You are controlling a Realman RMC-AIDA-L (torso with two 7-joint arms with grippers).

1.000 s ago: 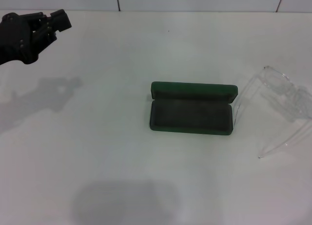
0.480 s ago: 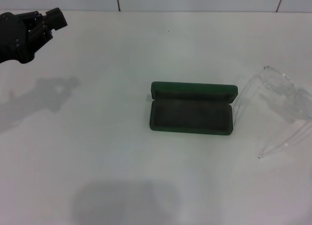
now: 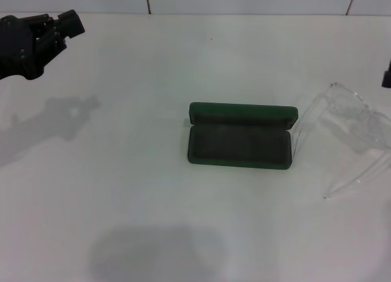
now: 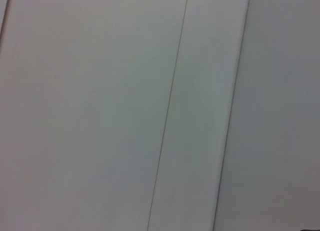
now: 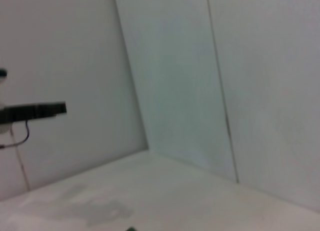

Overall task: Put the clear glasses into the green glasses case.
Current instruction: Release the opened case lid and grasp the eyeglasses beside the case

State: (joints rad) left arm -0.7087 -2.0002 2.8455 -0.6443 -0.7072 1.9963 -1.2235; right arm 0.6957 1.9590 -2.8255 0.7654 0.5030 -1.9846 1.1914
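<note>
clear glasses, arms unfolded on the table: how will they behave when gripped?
The glasses look thin and all clear plastic, so probably light and smooth, apt to slip. The long temple arms stick out unfolded toward the case; they would likely flex or swing if pinched there. Resting on arm tips, a push may tip or slide them.

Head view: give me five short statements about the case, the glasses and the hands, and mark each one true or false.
1. The green glasses case lies open. True.
2. The clear glasses are inside the case. False: they rest on the table beside it, on the robot's right.
3. The left hand holds the glasses. False: it is at the far left corner, away from both.
4. The case is empty. True.
5. The right hand sits over the case. False: only a dark sliver shows at the right edge.
</note>
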